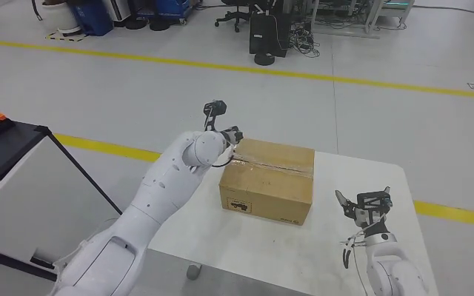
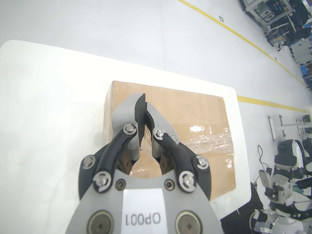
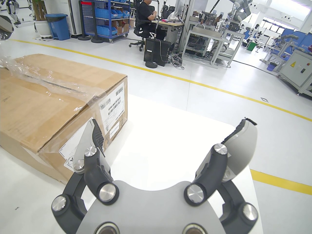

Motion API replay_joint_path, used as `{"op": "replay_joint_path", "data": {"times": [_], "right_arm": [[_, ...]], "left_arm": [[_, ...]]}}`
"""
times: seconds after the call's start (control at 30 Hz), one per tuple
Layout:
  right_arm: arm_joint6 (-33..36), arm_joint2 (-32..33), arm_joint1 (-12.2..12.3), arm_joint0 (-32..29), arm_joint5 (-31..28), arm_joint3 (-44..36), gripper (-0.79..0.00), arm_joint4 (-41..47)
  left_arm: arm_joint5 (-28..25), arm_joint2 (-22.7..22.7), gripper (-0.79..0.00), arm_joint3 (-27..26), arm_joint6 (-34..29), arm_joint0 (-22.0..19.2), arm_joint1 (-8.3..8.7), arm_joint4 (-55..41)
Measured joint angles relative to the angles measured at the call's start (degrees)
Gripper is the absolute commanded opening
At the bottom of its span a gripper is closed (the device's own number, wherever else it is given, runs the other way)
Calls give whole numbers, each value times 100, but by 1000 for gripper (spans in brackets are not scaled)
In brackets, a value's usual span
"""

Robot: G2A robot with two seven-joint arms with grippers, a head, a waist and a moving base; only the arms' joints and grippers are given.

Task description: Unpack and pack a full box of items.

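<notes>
A shut brown cardboard box (image 1: 270, 177) (image 2: 195, 113) (image 3: 36, 103) lies mid-table on the white table (image 1: 355, 237). Crinkled clear tape (image 3: 56, 82) (image 2: 209, 135) runs along its top seam and lifts off at the end nearest the left arm. My left gripper (image 1: 235, 135) (image 2: 143, 108) hovers over that end of the box top, fingers pressed together, apparently pinching the loose tape end. My right gripper (image 1: 363, 201) (image 3: 170, 122) stands open beside the labelled end of the box, a short way off, with nothing between its fingers.
The table's rounded right edge (image 1: 411, 222) runs close to the right gripper. A black-framed stand (image 1: 29, 140) sits off the table's left side. Bare table surface (image 3: 156, 132) lies between the box and the right gripper.
</notes>
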Motion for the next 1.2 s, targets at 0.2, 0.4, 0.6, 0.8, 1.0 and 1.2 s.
{"op": "replay_joint_path", "data": {"times": [0.2,0.4,0.6,0.8,1.0,1.2], "right_arm": [[0,0,0,0,0,0,0,0],[0,0,0,0,0,0,0,0],[0,0,0,0,0,0,0,0],[0,0,0,0,0,0,0,0],[0,0,0,0,0,0,0,0],[0,0,0,0,0,0,0,0]], "left_arm": [[16,-270,-785,-1260,-489,296,135,200],[158,-286,-785,-1709,-633,330,150,319],[154,-286,-785,-1702,-631,329,149,315],[105,-334,-785,-1756,-581,370,142,266],[181,-394,-785,-2466,-130,432,118,11],[581,-147,-785,-3044,-365,252,26,371]]}}
